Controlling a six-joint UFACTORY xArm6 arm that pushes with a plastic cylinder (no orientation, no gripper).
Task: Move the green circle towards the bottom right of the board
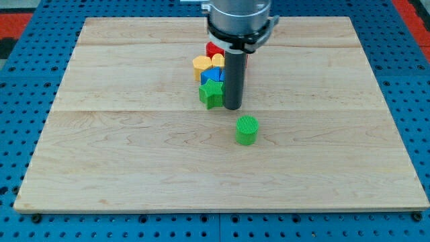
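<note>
My tip (232,107) rests on the wooden board (121,168), grasping nothing, just right of a green star (211,95). The green circle (246,130) sits nearer, apart.

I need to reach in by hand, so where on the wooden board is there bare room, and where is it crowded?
Bare wood spans the view's left and right sides, and the whole strip between the green circle block and the light wooden board's bottom edge. It is crowded at top centre: my tip beside the green star block, with yellow, blue and red blocks behind.
</note>
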